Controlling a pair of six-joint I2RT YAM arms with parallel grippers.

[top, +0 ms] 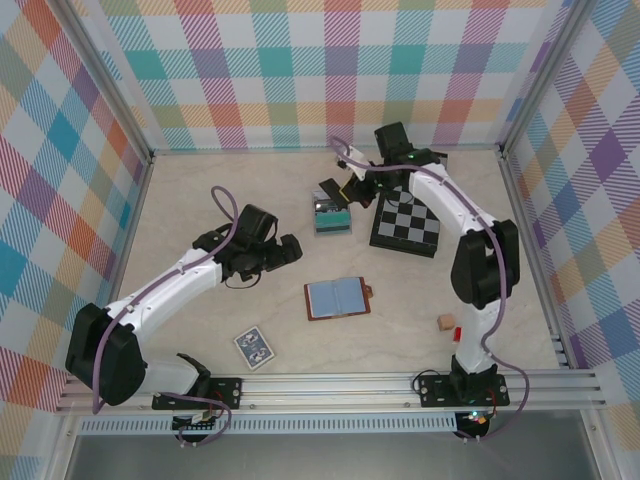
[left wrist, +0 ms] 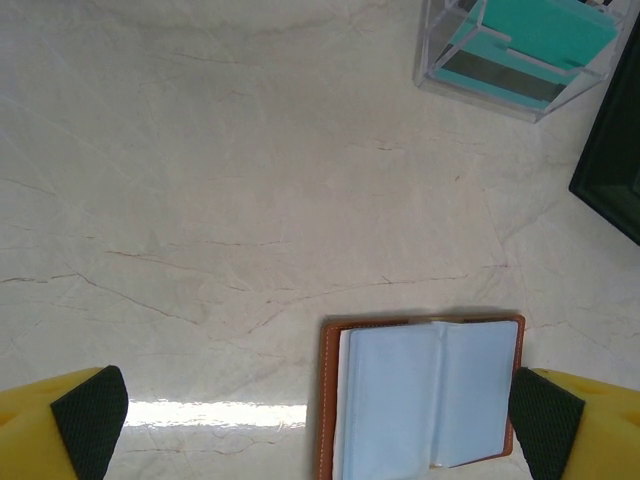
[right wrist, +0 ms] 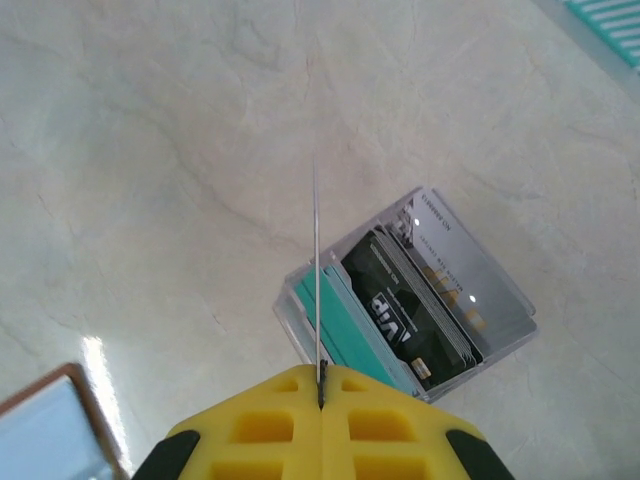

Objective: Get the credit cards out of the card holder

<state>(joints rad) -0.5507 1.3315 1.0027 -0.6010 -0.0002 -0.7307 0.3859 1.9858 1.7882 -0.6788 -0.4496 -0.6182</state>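
Observation:
The card holder (top: 337,298) lies open on the table, brown leather rim around blue-grey pockets that look flat. In the left wrist view the card holder (left wrist: 430,395) sits between my wide-open fingertips (left wrist: 90,420), well below them. My left gripper (top: 285,250) hovers open to the holder's upper left, holding nothing. My right gripper (right wrist: 321,385) is shut on a thin credit card (right wrist: 317,270), seen edge-on and upright, above the left end of a clear box (right wrist: 292,308). That box holds teal cards, a black card (right wrist: 405,305) and a grey card. In the top view the right gripper (top: 345,190) hangs just behind the box (top: 332,216).
A black-and-white checkerboard (top: 405,225) lies right of the clear box, and its dark edge (left wrist: 615,170) shows in the left wrist view. A blue patterned card deck (top: 254,347) lies near the front rail. A small wooden block (top: 446,323) sits by the right arm's base.

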